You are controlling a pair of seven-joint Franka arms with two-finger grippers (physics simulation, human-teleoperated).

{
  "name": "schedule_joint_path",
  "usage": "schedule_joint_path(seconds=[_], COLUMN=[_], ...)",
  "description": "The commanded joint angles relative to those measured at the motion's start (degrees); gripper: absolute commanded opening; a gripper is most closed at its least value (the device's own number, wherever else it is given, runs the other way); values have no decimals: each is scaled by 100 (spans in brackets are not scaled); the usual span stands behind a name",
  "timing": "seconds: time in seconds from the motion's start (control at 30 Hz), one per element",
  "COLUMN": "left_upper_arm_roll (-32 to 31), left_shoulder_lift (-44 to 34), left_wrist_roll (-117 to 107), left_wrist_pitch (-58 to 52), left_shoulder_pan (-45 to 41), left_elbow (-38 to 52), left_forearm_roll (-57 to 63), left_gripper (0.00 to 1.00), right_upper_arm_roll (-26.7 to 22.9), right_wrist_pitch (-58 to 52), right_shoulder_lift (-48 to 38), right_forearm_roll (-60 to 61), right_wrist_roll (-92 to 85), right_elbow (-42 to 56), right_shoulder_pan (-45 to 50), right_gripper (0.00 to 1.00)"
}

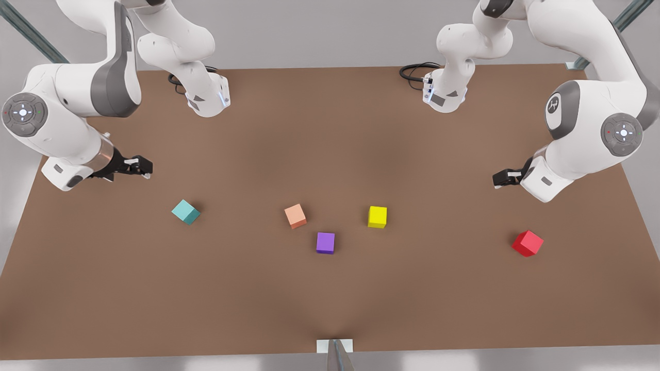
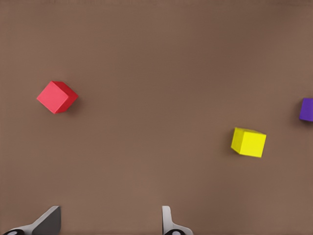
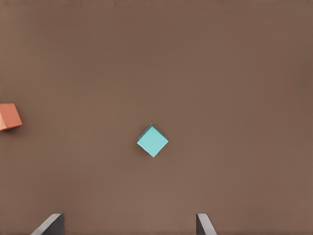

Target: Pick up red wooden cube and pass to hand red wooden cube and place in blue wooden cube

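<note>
Two open, empty grippers are hovering: the left gripper nearest the red wooden cube, the right gripper waiting near the blue wooden cube, suiting a handover.

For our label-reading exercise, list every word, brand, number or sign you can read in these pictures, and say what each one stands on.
No readable words or numbers.
White emblem on the grey joint cover of the white robot arm at the front view's right: too small to read.
Round button pads on both arms' joints: symbols only.
Small red wooden cube, teal wooden cube, yellow cube: plain faces.
</note>
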Motion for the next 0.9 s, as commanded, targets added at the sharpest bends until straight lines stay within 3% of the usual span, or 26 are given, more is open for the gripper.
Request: schedule_joint_path(seconds=[0.0, 0.17, 0.3, 0.4, 0.87], left_upper_arm_roll=[0, 44, 1283, 1398, 1652], left_shoulder_lift=[-6, 248, 1830, 2437, 2973], left_wrist_roll=[-138, -138, -164, -841, -1914], left_wrist_pitch=[25, 227, 1686, 2275, 3849], left_shoulder_pan=[0, 0, 27, 501, 739], left_elbow=[3, 3, 328, 284, -490], left_forearm_roll=[3, 29, -884, -1411, -1553], left_gripper=[100, 100, 100, 100, 100], right_upper_arm_roll=[-5, -5, -5, -5, -5], right_wrist_pitch=[34, 60, 77, 95, 297], right_shoulder_lift=[-5, -5, 3, 12, 91], right_forearm_roll=[31, 102, 102, 216, 445], right_wrist_roll=[44, 44, 35, 17, -176], right_elbow=[-5, -22, -49, -66, -409], right_shoulder_pan=[8, -27, -18, -27, -141], right_gripper=[100, 100, 100, 100, 100])
